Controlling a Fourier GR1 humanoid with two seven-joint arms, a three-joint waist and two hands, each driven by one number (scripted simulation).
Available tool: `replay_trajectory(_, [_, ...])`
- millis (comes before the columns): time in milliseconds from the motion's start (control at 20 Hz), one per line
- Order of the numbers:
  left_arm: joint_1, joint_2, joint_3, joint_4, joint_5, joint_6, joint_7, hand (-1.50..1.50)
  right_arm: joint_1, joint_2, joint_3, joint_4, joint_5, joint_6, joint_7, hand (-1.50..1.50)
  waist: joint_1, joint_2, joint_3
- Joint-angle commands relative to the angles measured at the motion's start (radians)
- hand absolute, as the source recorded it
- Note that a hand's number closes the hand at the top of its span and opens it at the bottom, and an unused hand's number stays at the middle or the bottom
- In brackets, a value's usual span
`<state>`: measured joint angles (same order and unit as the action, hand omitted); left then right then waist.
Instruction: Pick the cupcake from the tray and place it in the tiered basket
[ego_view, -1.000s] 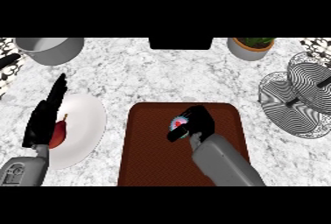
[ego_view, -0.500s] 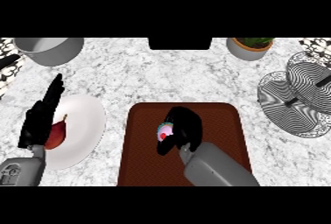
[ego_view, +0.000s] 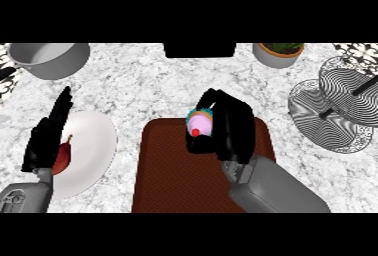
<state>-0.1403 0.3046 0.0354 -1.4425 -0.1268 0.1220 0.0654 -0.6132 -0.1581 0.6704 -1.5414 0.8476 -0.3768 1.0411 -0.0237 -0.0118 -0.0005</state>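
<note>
Over the dark red rectangular tray, the right hand curls its fingers round the pink-frosted cupcake with a red top, held above the tray's far edge; the left hand rests open beside the white round plate; the black-and-white striped tiered basket lies farther off to the right, nearer this hand.

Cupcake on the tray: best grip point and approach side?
Take the cupcake round its sides, coming from its right. That is how the right hand has it now: fingers curled round its sides, the pink top with the red dot left facing the camera over the brown tray. Coming from that side probably also suits the tiered basket, further right.
</note>
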Motion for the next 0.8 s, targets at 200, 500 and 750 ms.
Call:
replay_trajectory(200, [0.054, -0.021, -0.016, -0.041, -0.017, 0.005, -0.014, 0.0, -0.036, -0.168, -0.191, -0.312, 0.12, 0.2, 0.143, 1.5, 0.009, 0.003, 0.0])
replay_trajectory(500, [-0.003, -0.009, 0.017, 0.003, -0.005, -0.008, 0.0, 0.0, -0.045, -0.255, -0.309, -0.373, 0.008, 0.433, 0.121, 1.5, 0.012, 0.008, 0.0])
replay_trajectory(750, [0.032, -0.023, 0.008, -0.061, -0.018, -0.017, 0.01, 0.0, -0.041, -0.237, -0.463, -0.389, -0.086, 0.434, 0.017, 1.5, 0.025, 0.01, 0.001])
